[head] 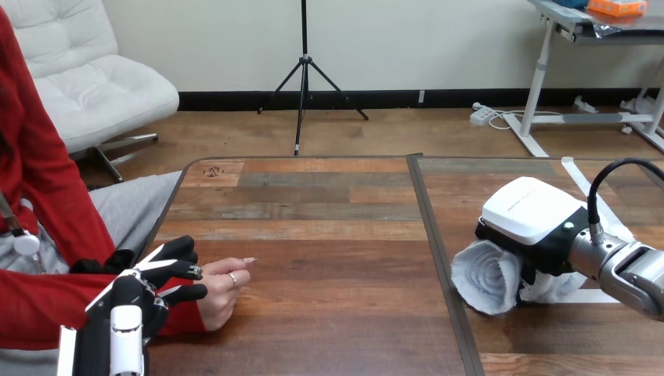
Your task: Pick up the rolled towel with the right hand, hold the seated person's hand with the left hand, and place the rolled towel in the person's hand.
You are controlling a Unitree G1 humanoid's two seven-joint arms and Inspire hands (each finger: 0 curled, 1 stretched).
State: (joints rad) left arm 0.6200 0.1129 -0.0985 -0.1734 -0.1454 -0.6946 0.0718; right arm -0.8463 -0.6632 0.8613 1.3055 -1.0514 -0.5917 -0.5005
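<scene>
Hands stood well apart, one at each side of the table (313,235). The right hand (532,211) was at the right side, its white back turned up, lying over the rolled towel (487,276). It was clamped on the towel: a black finger came down across the roll, with the spiral end of the towel sticking out toward the middle of the table and more white cloth showing on the other side of that finger. The towel sat low against the tabletop; whether it had left the wood could not be told. The silver right forearm (634,270) ran off toward the right edge.

The left hand (160,278) was at the near left corner, its fingers spread and almost straight, held in the air above the person's wrist at the red sleeve (47,301). They were not seen curled round it. The person's hand (223,290) rested on the table beyond and below those fingertips, loosely closed and holding nothing.

A dark seam (434,251) ran down the table between the two hands, the towel just to its right. White tape strips (581,182) lay on the wood near the right hand.
</scene>
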